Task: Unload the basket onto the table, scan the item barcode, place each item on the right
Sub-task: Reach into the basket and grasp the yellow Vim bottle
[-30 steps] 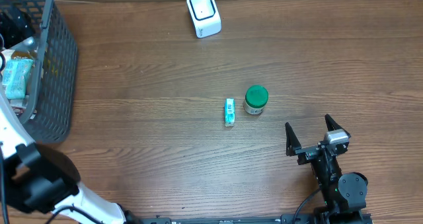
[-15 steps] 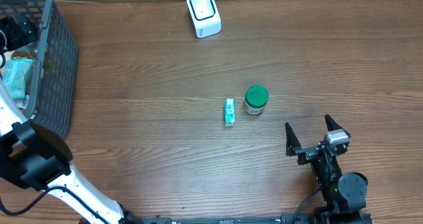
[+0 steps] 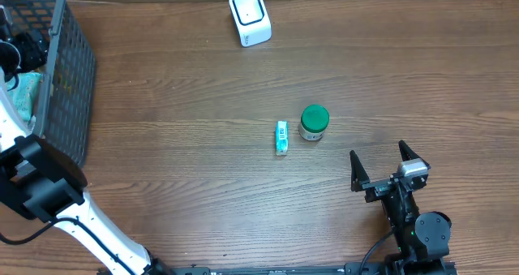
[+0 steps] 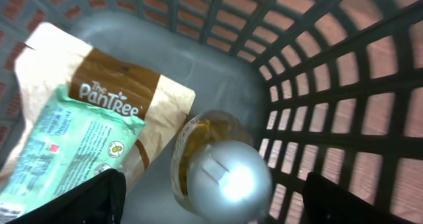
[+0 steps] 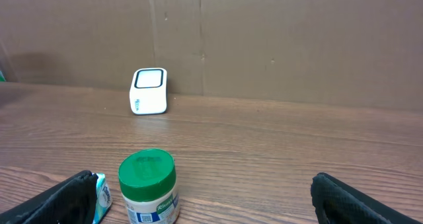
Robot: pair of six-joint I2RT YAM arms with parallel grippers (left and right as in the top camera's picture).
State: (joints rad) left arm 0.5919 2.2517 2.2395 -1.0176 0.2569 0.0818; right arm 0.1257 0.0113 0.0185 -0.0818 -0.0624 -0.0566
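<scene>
Our left arm [image 3: 40,190] rises from the near-left corner of the bench [image 3: 203,210] and bends over into the mesh basket [image 3: 73,72]. The left tool [image 4: 218,201] points down with its jaws wide apart, flanking the silver-lidded jar [image 4: 228,181] without visibly touching it. Our right arm [image 3: 413,218] sits low at the near-right edge, and the right tool [image 3: 379,163] is spread open and holds nothing. The left wrist view shows the basket's inside: the jar sits close to the mesh wall, beside a brown-and-white pouch [image 4: 112,85] overlapped by a mint-green packet [image 4: 66,145]. The overhead view gives the layout: the white scanner [image 3: 250,17] is at the far edge. A green-lidded jar [image 3: 314,122] and a small teal box [image 3: 281,137] stand near each other mid-bench, with bare wood all around them.
</scene>
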